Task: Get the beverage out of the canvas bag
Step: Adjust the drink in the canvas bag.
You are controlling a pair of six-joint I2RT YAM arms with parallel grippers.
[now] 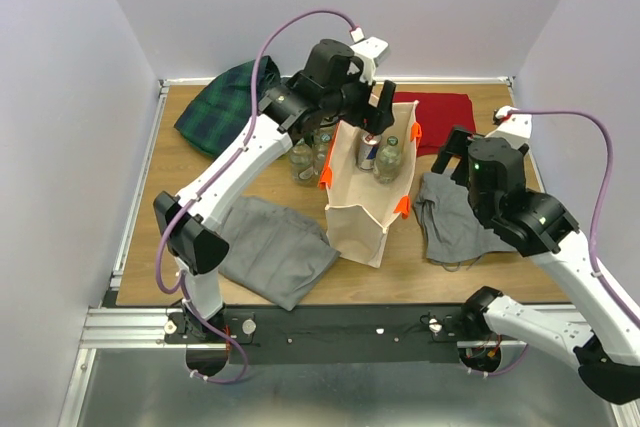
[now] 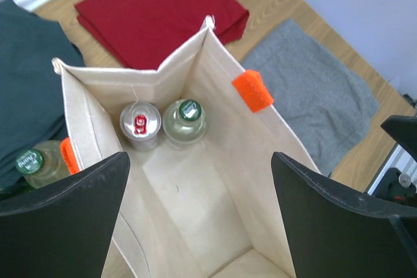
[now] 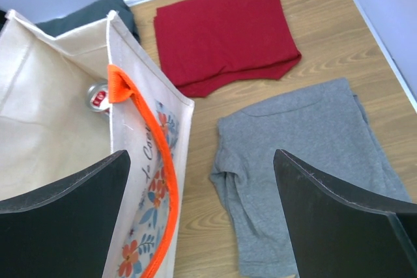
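Canvas bag (image 1: 356, 222) sits apparently beneath left arm (image 1: 236, 155), jaws spread.

Pale lilac walls (image 1: 60, 147), wooden tabletop (image 1: 430, 282), metal rail (image 1: 130, 325)

Overhead plus downward wrist views, sharing canvas bag (image 1: 356, 230)

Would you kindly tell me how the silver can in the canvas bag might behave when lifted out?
The can looks smooth and round, so it may slip in a loose grip. It stands close beside the green-capped bottle, which could get nudged over. Standing upright, it seems unlikely to roll.
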